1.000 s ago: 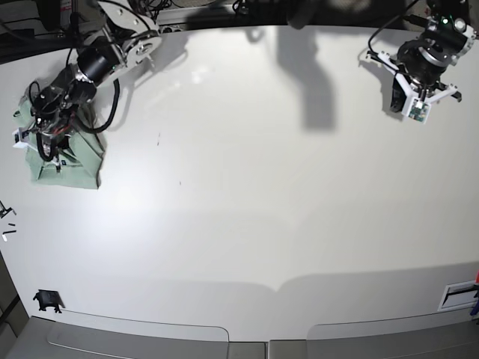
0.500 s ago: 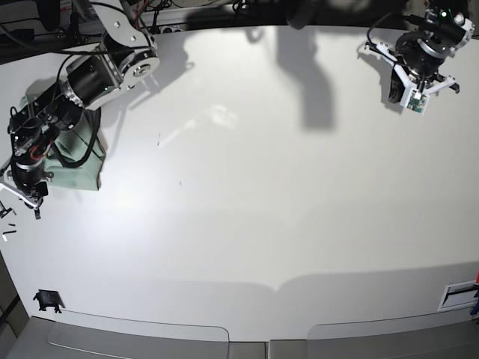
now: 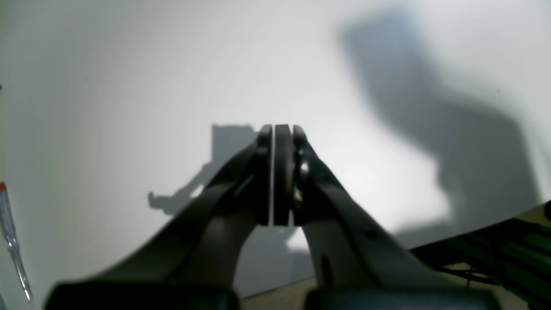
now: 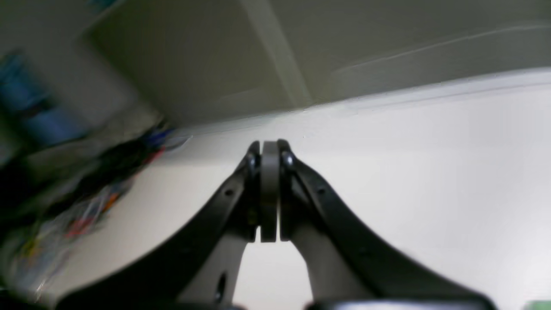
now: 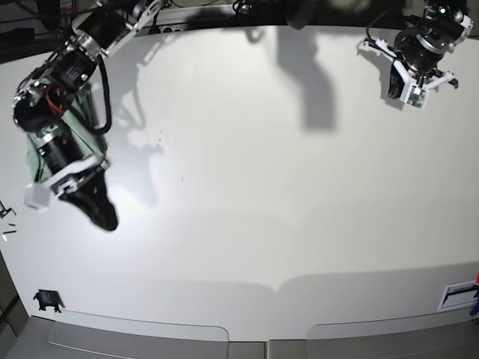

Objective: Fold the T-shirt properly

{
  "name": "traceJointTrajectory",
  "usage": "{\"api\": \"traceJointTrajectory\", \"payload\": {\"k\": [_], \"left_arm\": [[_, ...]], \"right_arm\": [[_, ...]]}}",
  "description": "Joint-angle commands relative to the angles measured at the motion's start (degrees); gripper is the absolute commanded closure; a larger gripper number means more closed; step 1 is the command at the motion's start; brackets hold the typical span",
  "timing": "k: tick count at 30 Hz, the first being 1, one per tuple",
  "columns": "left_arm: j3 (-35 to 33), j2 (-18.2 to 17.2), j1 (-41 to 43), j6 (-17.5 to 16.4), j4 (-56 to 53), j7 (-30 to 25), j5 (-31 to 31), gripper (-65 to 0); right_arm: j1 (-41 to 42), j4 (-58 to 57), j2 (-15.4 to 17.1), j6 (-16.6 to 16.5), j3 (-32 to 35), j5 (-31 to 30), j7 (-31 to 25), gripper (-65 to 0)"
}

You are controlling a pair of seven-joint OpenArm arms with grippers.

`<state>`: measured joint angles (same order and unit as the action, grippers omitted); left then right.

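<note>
Tabletop (image 3: pixel 129 64) fills the left wrist view, white and bare under the left end effector (image 3: pixel 275 176), whose jaws are pressed together on nothing; a thin clear-handled tool (image 3: pixel 10 241) lies at the view's left edge and cables (image 3: pixel 495 254) run at lower right. No shirt shows here. From the right wrist, the right end effector (image 4: pixel 269 189) is likewise closed and empty, tilted up so that it looks across the tabletop edge toward blurred clutter (image 4: pixel 73 193) beyond; a bit of the shirt shows at the lower right corner. From the base view, the shirt (image 5: pixel 34 153) is a small mint patch at the tabletop's far left, almost wholly hidden behind the right arm (image 5: pixel 63 112), so I cannot tell how neat its folds are. That arm's end effector (image 5: pixel 96 206) hangs nearer the front edge than the shirt and apart from it, while the left end effector (image 5: pixel 413 93) sits at the far right corner, well apart from the shirt. To my eye the folding looks about done and both arms seem to be clearing off. If so, the thing to do well now is to lift each arm clear without brushing the cloth, keeping the right arm's cables and elbow off the bundle so no layer is dragged open. If another fold is wanted, the right end effector would first need to open and approach a free edge.
</note>
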<state>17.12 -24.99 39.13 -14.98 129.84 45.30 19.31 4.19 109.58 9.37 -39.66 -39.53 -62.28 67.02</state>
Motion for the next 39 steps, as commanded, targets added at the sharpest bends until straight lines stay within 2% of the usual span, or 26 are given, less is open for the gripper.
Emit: {"api": "traceJointTrajectory", "payload": {"k": [1, 6, 9, 13, 19, 26, 29, 33, 36, 39], "left_arm": [[0.17, -0.57, 0.09, 0.13, 0.90, -1.27, 0.26, 0.0], [0.17, -0.57, 0.09, 0.02, 0.90, -1.27, 0.15, 0.0], [0.17, -0.59, 0.28, 0.02, 0.83, -1.20, -2.86, 0.0], [0.17, -0.59, 2.45, 0.02, 0.83, -0.76, -5.79, 0.0], [0.17, -0.59, 8.39, 0.04, 0.83, 3.67, -5.75, 0.0], [0.17, -0.61, 18.69, 0.04, 0.83, 11.96, -5.77, 0.0], [0.17, -0.59, 23.96, 0.04, 0.83, 14.82, -5.75, 0.0], [0.17, -0.57, 31.12, 0.07, 0.83, 14.95, -4.83, 0.0], [0.17, -0.57, 35.45, 0.04, 0.81, 15.58, -0.83, 0.0], [0.17, -0.57, 35.87, 0.02, -0.09, 16.46, 3.41, 0.0]], "right_arm": [[-1.18, 2.34, 0.83, -0.34, 0.68, -3.39, -0.24, 0.0], [-9.77, 8.02, 0.83, -0.34, 2.97, -13.27, 5.55, 0.0], [-14.03, 10.80, 1.31, -0.34, 2.93, -17.46, 8.92, 0.0], [-20.02, 13.94, 3.89, -0.34, 2.91, -22.60, 12.98, 0.0], [-29.68, 15.34, 10.27, -0.34, 2.84, -22.72, 12.98, 0.0], [-42.21, 15.34, 14.97, -0.34, 2.75, -22.72, 12.98, 0.0], [-47.36, 15.34, 16.09, -0.34, 2.75, -22.72, 12.98, 0.0], [-54.07, 15.34, 16.35, -0.34, 2.75, -22.72, 12.98, 0.0], [-59.04, 15.34, 16.31, -0.34, 2.75, -22.72, 12.98, 0.0], [-63.36, 15.34, 16.33, -0.34, 2.75, -22.72, 12.98, 0.0]]}}
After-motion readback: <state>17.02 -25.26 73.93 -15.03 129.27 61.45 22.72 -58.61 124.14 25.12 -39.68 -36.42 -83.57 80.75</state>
